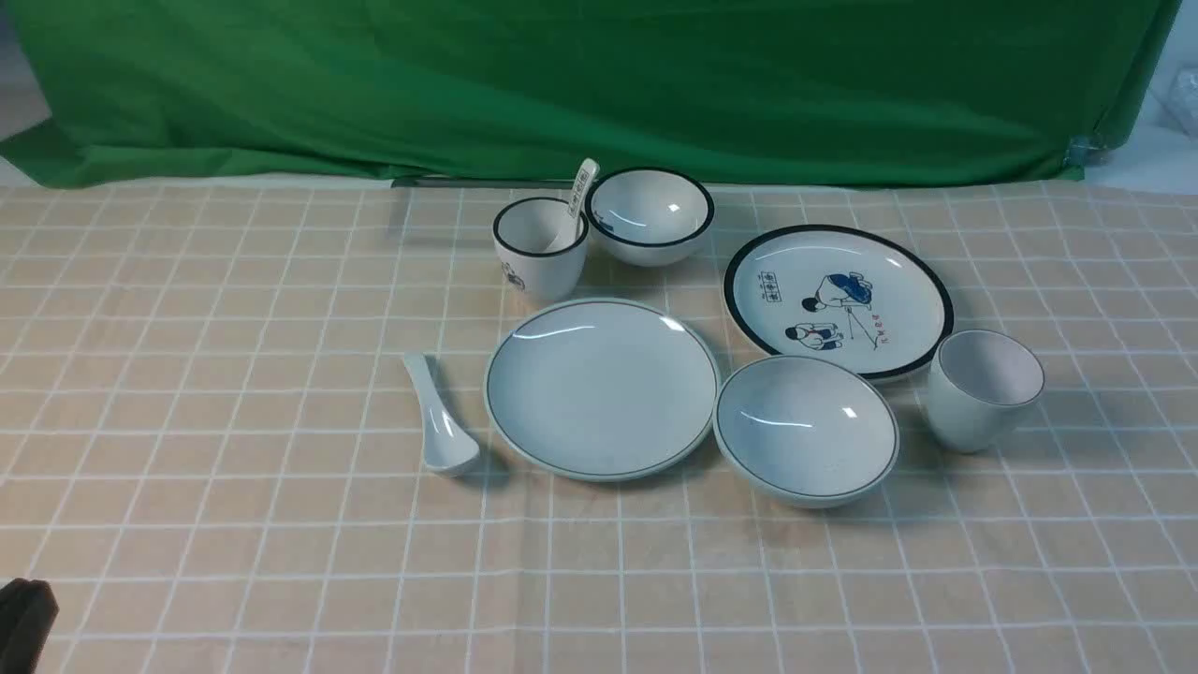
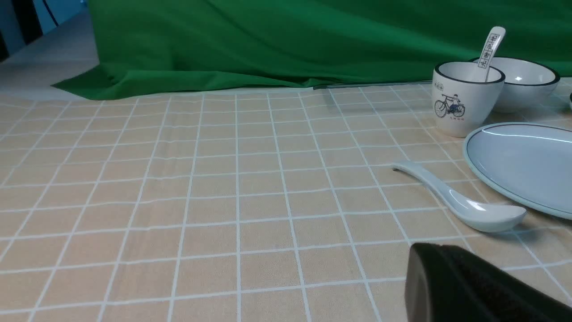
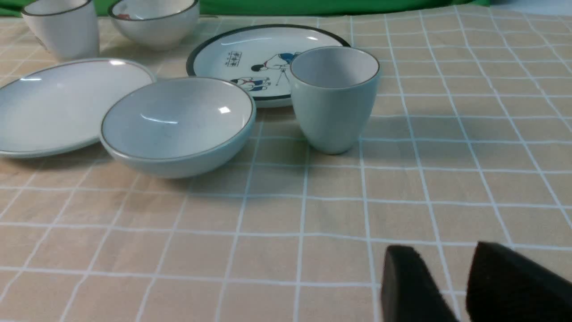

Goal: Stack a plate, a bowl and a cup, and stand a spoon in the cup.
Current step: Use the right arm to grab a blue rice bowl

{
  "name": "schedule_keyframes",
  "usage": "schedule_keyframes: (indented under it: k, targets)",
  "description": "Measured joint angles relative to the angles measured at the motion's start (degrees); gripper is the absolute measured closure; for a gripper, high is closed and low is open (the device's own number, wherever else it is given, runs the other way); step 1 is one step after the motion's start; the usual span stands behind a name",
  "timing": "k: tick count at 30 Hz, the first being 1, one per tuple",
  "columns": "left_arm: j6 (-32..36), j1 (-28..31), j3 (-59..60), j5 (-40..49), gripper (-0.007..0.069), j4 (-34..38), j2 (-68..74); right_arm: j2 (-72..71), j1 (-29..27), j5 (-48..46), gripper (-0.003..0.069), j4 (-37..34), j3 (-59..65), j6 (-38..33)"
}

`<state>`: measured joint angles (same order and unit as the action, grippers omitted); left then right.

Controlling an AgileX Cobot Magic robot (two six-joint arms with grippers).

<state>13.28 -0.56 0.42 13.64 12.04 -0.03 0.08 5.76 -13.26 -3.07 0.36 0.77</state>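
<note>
My left fingers (image 2: 456,281) are pressed together and hold nothing. The plain glossy white ceramic soup spoon (image 2: 464,203) lies flat on the checked-cloth table (image 2: 178,201) a little ahead of them. It is untouched, with its scoop nearer the fingers and its handle pointing away. Just beside the spoon, toward my right arm, sits the plain pale grey-white round plate (image 2: 523,165).

My right fingers (image 3: 411,286) stand apart with only bare cloth between them, and they touch nothing. Ahead of them, well clear, the pale grey-white handleless tapered cup (image 3: 333,98) stands upright. The wide shallow pale grey-white bowl (image 3: 178,125) sits near it on my left arm's side, close to the plate. Nothing is stacked yet.

Beyond these I see the black-rimmed cartoon plate (image 3: 250,58) and the black-rimmed bicycle cup (image 2: 464,105), with the printed-handle white spoon (image 2: 491,44) leaning in that cup.
</note>
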Motion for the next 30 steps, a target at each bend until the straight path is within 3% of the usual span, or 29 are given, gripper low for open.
schedule_keyframes:
  k: [21, 24, 26, 30]
  targets:
    - [-0.08, 0.0, 0.0, -0.93, 0.0622, 0.34, 0.0, 0.0, 0.0, 0.0, 0.0414, 0.0, 0.0, 0.0]
    - [-1.79, 0.0, 0.0, -3.26, 0.0622, 5.56, 0.0, 0.0, 0.0, 0.0, 0.0414, 0.0, 0.0, 0.0]
    - [-5.83, 0.0, 0.0, -7.4, 0.0622, 19.07, 0.0, 0.0, 0.0, 0.0, 0.0414, 0.0, 0.0, 0.0]
    - [-9.06, 0.0, 0.0, -13.64, 0.0622, 34.1, 0.0, 0.0, 0.0, 0.0, 0.0414, 0.0, 0.0, 0.0]
